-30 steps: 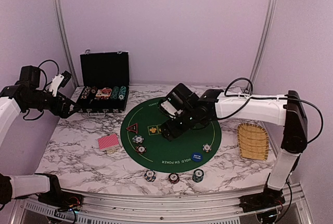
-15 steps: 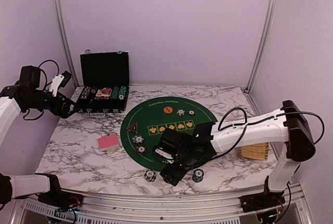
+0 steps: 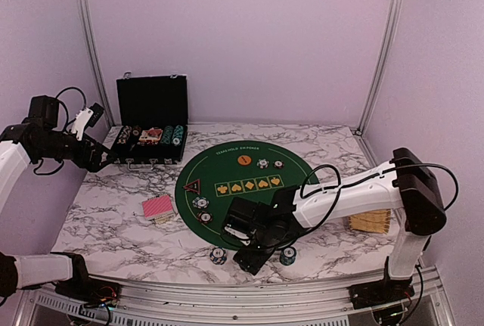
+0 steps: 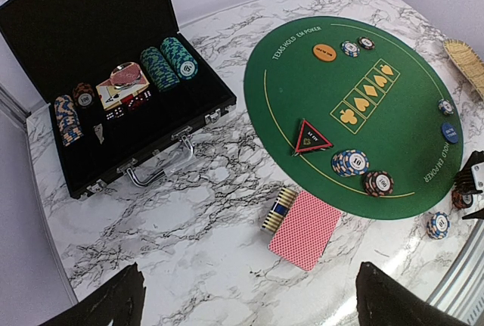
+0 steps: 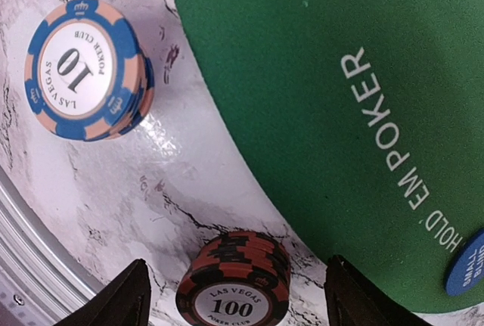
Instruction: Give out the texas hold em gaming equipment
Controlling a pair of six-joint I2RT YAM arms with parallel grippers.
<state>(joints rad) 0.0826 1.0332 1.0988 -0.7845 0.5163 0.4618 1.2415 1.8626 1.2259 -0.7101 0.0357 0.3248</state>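
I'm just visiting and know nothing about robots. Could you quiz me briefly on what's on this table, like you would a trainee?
1. True or false: the black chip case stands open.
2. Which number is on the dark red poker chip stack between the right arm's jaws? A 10, B 100, C 500.
3. What shape is the red-black button marker on the round green felt mat?
Key: 1 true; 2 B; 3 triangular.
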